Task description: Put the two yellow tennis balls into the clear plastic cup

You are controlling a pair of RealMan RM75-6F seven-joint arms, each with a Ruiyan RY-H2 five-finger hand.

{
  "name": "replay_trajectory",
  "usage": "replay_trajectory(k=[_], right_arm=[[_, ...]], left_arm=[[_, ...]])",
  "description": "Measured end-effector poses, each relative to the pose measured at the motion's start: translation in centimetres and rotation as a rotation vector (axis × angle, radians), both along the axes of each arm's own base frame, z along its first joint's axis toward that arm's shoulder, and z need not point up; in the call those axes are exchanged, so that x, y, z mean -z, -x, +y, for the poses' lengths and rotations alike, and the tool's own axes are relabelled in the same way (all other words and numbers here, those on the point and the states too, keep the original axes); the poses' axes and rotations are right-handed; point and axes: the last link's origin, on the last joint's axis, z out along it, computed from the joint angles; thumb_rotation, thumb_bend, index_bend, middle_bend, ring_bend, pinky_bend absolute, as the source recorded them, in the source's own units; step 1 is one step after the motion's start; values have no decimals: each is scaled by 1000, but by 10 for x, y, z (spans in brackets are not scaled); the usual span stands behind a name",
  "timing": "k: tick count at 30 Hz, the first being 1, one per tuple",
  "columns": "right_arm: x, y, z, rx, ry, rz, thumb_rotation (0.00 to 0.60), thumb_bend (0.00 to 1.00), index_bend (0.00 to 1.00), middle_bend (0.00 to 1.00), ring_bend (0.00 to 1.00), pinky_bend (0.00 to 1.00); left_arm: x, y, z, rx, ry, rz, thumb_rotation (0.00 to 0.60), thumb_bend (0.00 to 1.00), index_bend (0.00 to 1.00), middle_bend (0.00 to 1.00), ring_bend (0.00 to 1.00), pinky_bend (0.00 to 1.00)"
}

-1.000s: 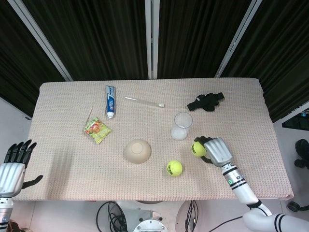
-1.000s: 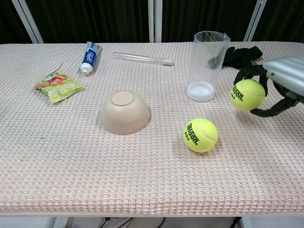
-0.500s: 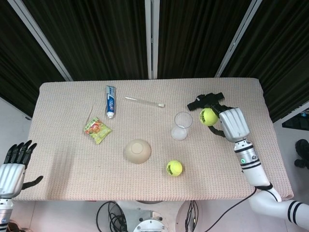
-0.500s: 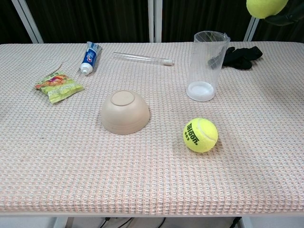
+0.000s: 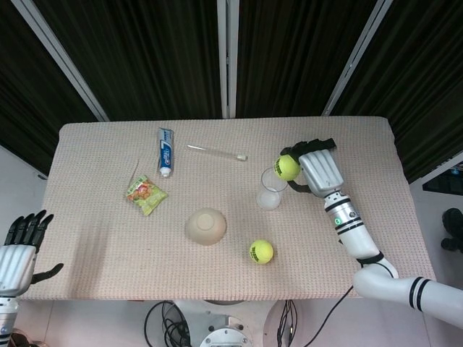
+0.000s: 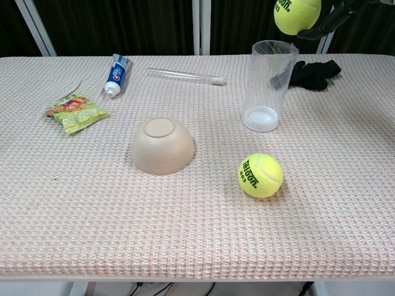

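Note:
My right hand (image 5: 316,171) holds a yellow tennis ball (image 5: 287,168) in the air, just above and to the right of the clear plastic cup's (image 5: 272,188) rim. In the chest view the same ball (image 6: 297,15) hangs above the upright cup (image 6: 270,85), with the hand's dark fingers (image 6: 336,15) curled behind it at the top edge. The second yellow tennis ball (image 5: 261,251) (image 6: 260,175) lies on the cloth in front of the cup. My left hand (image 5: 20,242) hangs open off the table's left front corner.
An upturned beige bowl (image 5: 206,226) sits left of the loose ball. A snack packet (image 5: 146,194), a toothpaste tube (image 5: 166,151) and a clear tube (image 5: 216,152) lie at the back left. A black object (image 5: 318,146) lies behind the right hand.
The right hand has lifted the tennis ball off the table, carried it back and then left, until it hangs by the cup's rim. The left hand is unchanged.

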Motion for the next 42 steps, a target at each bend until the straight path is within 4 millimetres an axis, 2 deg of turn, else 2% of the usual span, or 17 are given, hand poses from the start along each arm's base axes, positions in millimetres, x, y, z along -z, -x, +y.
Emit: replay_trajectory(k=[4,8,11,14,22,27,31,34,38,42], right_arm=[[2,0,2,0,-15,-9,600,214,509,428,379,578],[5,-1,3,0,-55,-17,600,159,275,309,236,473],[7,-2,4,-1,-85,-20,600,124,134,232,153,401],[7,-2,5,-2,-109,-17,600,86,34,162,78,327],[1,-6,8,-33,-98,-50,600,78,8,133,45,263],[-6,-18,22,-142,-69,-83,600,78,7,140,47,225],[-8,-32,42,-270,-80,-97,600,78,23,163,52,218],[-4,-39,65,-367,-136,-87,600,84,33,174,63,225],[9,-33,96,-426,-281,-24,600,126,37,176,70,245],[24,-22,109,-405,-393,63,600,131,38,173,70,259]], left_arm=[[0,1,0,3,-2,-8,600,0,0,0,0,0],[1,2,0,4,0,-10,600,0,0,0,0,0],[0,3,-1,3,-1,-11,600,0,0,0,0,0],[0,3,-1,1,4,-14,600,0,0,0,0,0],[-1,1,-2,3,2,-13,600,0,0,0,0,0],[-1,1,-2,0,0,-9,600,0,0,0,0,0],[-2,1,-3,-3,-4,-7,600,0,0,0,0,0],[-2,1,-4,-4,-8,-7,600,0,0,0,0,0],[-3,1,-5,-7,-12,-8,600,0,0,0,0,0],[-3,2,-7,-11,-10,-11,600,0,0,0,0,0]])
